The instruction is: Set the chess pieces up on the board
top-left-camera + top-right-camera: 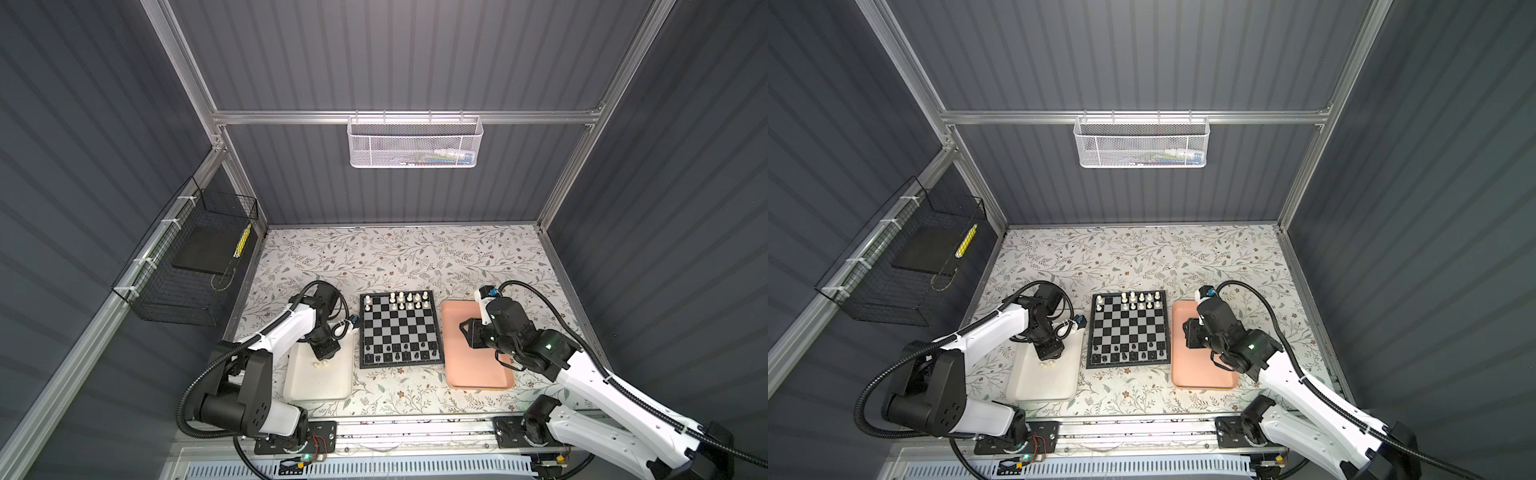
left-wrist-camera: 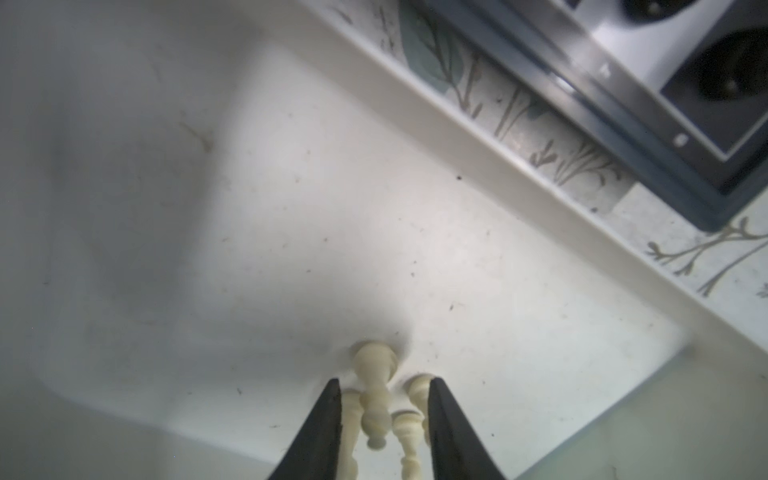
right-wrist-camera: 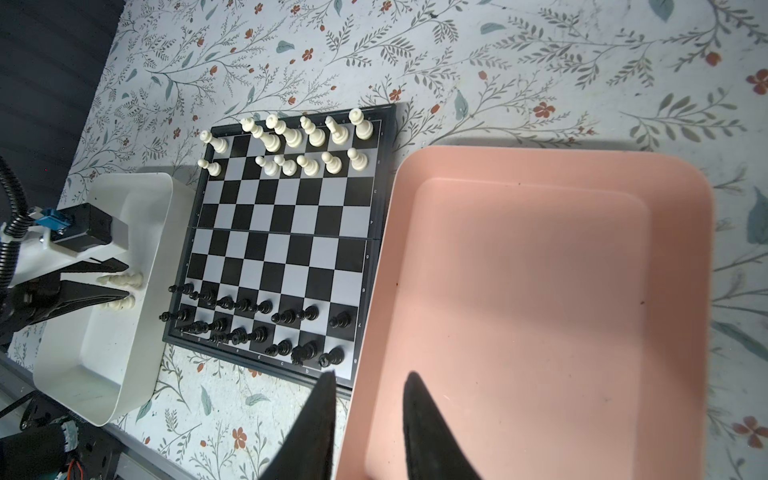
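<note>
Closest to your left wrist camera, two black fingers (image 2: 320,432) of the left end effector (image 2: 383,386) stand with a narrow gap, low over the floor of the white tray (image 2: 291,208). Three cream chess pieces (image 2: 374,395) lie on their sides in that gap, bases pointing out past the tips. You cannot tell whether the pads press on any of them. Beyond the tray's rim, off to one side of the tips, a corner of the chessboard (image 2: 665,158) shows.

Turn to your right wrist camera. The right end effector (image 3: 370,376) is also narrow, and it is empty. One tip hangs over the salmon-pink tray (image 3: 540,291), the other over the chessboard's nearest corner. Black chess pieces (image 3: 249,316) crowd the two rows just ahead of the tips. Twelve cream ones stand in the two rows farthest from them, with gaps towards the white tray's side. Across the board from this end effector, the left one sits inside the white tray with cream pieces at its tips.

In both top views, the chessboard lies on the floral worktop (image 1: 415,257) between your two end effectors. The white tray is under the left one and the salmon-pink tray under the right one.
</note>
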Controlling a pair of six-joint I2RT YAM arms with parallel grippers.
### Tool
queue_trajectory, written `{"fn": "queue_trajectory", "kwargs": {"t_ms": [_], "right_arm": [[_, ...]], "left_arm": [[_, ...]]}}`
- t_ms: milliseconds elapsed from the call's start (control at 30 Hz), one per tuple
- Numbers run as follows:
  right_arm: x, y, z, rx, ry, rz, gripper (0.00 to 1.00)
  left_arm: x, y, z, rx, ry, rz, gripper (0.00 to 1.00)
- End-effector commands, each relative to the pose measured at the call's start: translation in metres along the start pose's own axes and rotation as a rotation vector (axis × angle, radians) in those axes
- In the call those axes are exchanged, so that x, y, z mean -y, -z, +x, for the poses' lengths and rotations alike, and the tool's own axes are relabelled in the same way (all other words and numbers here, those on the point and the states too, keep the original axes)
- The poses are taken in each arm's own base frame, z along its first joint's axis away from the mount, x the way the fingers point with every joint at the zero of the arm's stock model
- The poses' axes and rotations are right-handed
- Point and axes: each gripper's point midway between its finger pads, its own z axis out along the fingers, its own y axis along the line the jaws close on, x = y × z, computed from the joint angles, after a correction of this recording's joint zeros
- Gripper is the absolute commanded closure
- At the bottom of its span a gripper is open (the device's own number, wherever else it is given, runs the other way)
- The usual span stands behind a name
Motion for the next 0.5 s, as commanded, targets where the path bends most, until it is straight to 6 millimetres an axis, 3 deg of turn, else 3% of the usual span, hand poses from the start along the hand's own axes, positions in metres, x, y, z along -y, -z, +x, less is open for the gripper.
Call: {"fn": "queue_trajectory", "kwargs": {"t_ms": [0,467], "right_arm": [[0.007,-0.0001,0.004,-0.003,-0.003,0.024,0.69],[0.0071,-0.0039,0.0058,-0.008,-0.003,0.022,0.69]], "left_arm": [[0.0036,0.0026,0.0032,-0.001,-0.002,-0.009,0.64],[0.0053,0.0008,0.0048,-0.015,-0.01,0.001,0.71]]}}
